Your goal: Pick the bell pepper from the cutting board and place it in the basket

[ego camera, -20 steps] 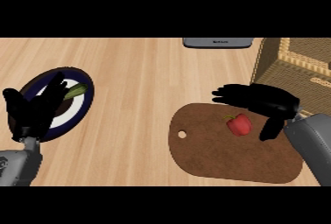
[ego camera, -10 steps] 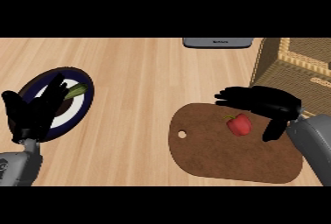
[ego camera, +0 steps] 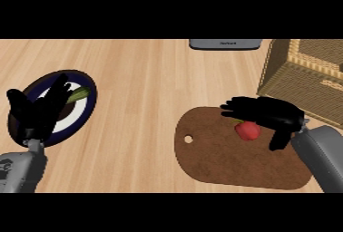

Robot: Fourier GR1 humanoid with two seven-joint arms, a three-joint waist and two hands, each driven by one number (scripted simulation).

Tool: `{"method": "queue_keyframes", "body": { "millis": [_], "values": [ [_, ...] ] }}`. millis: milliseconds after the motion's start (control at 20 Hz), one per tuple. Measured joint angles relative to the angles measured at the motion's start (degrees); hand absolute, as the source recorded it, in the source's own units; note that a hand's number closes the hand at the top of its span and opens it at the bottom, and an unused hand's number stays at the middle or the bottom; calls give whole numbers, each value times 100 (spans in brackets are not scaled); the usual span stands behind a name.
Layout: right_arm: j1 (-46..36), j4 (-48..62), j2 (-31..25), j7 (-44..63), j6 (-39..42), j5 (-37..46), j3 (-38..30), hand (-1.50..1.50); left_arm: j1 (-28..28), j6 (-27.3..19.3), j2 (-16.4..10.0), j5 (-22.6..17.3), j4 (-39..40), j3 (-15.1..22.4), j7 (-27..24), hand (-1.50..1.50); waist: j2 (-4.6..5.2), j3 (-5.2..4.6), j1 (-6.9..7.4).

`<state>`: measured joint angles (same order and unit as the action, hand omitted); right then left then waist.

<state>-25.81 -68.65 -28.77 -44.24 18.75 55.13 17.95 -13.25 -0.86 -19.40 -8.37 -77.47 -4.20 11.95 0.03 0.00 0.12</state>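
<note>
Bell pepper (ego camera: 247, 130) is sitting on the cutting board (ego camera: 227, 163), up in its far right part. I've got the right robot hand (ego camera: 273, 113) right over it, fingers spread out and open, not wrapped around it, thumb hanging down just beside the pepper. The basket (ego camera: 301, 72) sits by the board's far right corner. The left robot hand (ego camera: 39, 117) rests open, fingers up, over the plate (ego camera: 89, 102) at the left of the counter (ego camera: 147, 77).

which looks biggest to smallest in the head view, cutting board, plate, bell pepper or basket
1. cutting board
2. plate
3. bell pepper
The basket is cut off by the view's edge, so it stays unranked.
</note>
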Motion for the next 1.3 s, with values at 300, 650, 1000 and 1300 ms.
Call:
{"method": "queue_keyframes", "body": {
  "millis": [300, 650, 1000, 1300],
  "values": [
    [-89, 336, 125, -271, -376, 568, 66, 150, 80, 81, 101, 102, -73, -43, -23, 0, -14, -21, 10],
    [-48, 308, 285, -357, -579, 1075, 106, 150, 257, 126, 157, 170, -347, -134, 100, 0, -46, -58, 5],
    [241, 127, 824, 785, -284, 1187, -262, 150, 260, 151, 159, 197, -234, -245, 36, 0, -120, -124, -113],
    [632, -116, 1735, 2993, -176, 1130, -1097, 150, 331, 102, 113, 185, -211, -350, 37, 0, -216, -212, -356]
  ]
}}
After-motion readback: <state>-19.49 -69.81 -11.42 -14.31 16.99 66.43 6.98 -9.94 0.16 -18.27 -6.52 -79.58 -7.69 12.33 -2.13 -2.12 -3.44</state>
